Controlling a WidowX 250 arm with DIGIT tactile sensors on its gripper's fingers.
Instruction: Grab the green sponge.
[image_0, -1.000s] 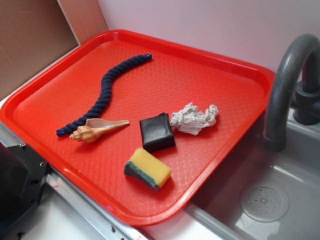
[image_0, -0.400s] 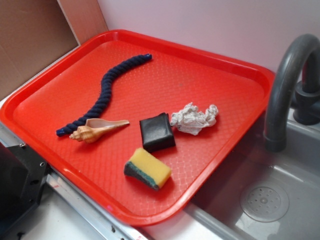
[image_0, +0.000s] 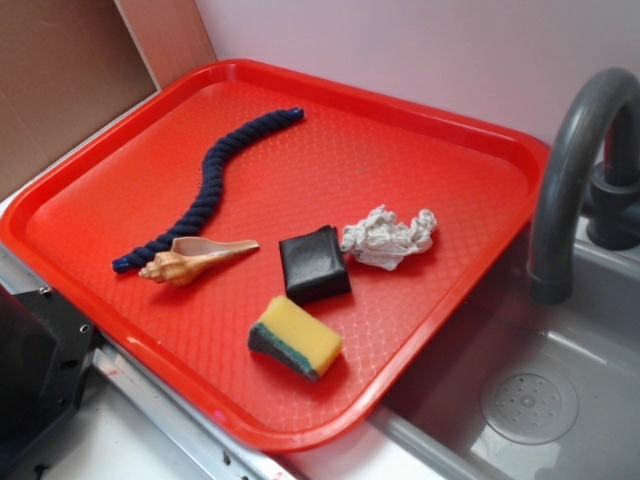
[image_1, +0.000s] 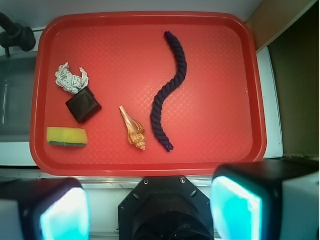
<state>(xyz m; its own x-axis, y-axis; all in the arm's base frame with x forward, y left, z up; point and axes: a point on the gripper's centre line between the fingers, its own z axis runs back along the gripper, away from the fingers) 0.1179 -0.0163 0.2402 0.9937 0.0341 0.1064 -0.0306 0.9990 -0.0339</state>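
The sponge (image_0: 296, 336) (image_1: 67, 136) lies on the tray (image_0: 420, 150) (image_1: 220, 145), near the black pad (image_0: 314, 263) (image_1: 83, 106). The gripper (image_1: 150, 207) is released, jaws spread wide, off the tray.

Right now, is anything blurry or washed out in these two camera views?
Wrist view: the gripper fingers are close, blurred, glowing cyan; the green sponge and tray are sharp. Exterior view: evenly lit, soft shadows, the sponge clear; the dark mount at lower left is cropped.

No text, label, brand or number can be read in either view. The red tray (image_0: 470, 150) and the things on it are plain — no printing, no signs.
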